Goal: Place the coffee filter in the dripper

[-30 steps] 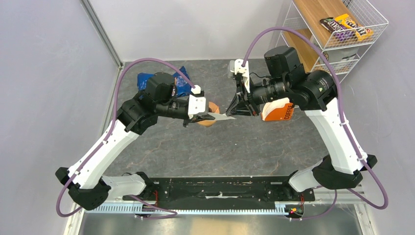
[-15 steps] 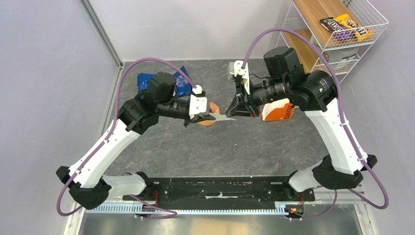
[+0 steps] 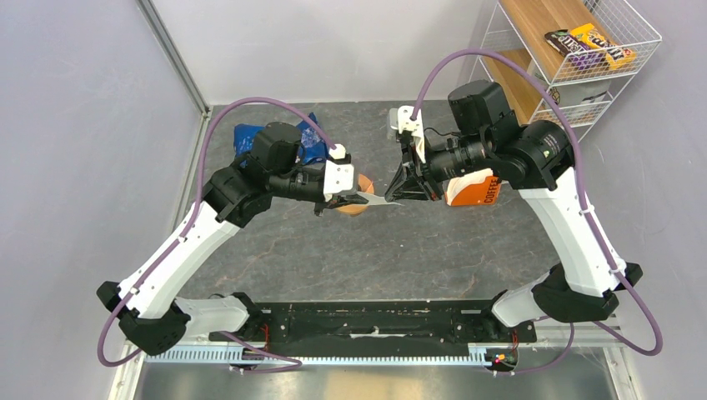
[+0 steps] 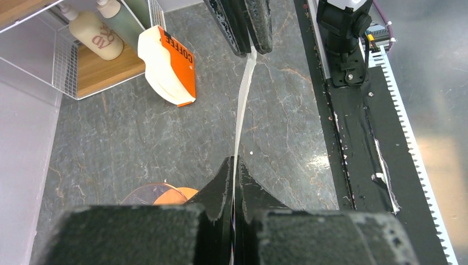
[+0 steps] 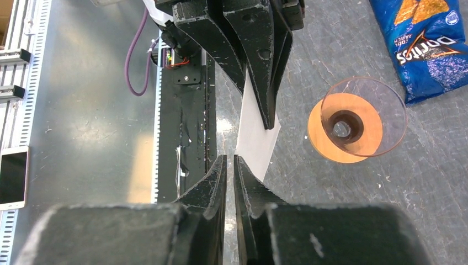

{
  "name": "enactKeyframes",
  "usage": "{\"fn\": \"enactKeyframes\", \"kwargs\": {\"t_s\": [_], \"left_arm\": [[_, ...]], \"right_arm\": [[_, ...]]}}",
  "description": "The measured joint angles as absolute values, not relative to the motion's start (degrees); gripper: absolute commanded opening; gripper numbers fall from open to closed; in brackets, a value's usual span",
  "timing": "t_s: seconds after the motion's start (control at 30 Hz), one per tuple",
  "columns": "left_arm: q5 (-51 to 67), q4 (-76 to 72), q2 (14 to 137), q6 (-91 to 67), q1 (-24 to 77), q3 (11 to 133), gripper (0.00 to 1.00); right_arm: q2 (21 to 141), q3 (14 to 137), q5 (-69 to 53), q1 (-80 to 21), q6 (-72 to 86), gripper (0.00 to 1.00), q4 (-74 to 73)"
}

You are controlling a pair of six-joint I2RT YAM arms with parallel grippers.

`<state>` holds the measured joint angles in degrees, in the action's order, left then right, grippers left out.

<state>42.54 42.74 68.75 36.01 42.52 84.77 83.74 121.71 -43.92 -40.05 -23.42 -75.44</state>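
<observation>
left wrist: left claw [image 4: 234, 162] clamped tight on coffee filter [image 4: 241, 110]; right claw [image 4: 253, 51] at opposite end.

White-and-black arms [image 3: 193, 240]; purple cables [image 3: 242, 102]

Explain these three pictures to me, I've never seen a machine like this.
These are two robot arms, left and right, bolted to a grey table. One picture looks down from above; the other two come from a camera on each wrist, pointing forward. The left hand pinches one end of a flat white coffee filter, held off the table, with the right hand's fingertips at the other end. The orange dripper sits close by, empty. Also on the table: an orange-and-white coffee pack and a blue Doritos bag.
</observation>
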Motion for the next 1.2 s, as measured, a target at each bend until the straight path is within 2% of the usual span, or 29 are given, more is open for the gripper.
{"fn": "enactKeyframes", "kwargs": {"t_s": [0.3, 0.4, 0.73, 1.2], "left_arm": [[42.52, 42.74, 68.86, 35.99, 42.52, 84.79, 0.02], [42.52, 42.74, 68.86, 35.99, 42.52, 84.79, 0.02], [42.5, 42.74, 68.86, 35.99, 42.52, 84.79, 0.02], [42.39, 42.74, 68.99, 35.55, 42.92, 84.79, 0.02]], "right_arm": [[83.77, 121.71, -43.83, -40.73, -23.86, 0.21, -76.01], [83.77, 121.8, -43.68, -40.77, -23.9, 0.26, -76.2], [83.77, 121.97, -43.59, -40.77, -24.1, 0.25, -77.01], [84.55, 121.97, -42.59, -40.88, -24.29, 0.15, -77.25]]}}
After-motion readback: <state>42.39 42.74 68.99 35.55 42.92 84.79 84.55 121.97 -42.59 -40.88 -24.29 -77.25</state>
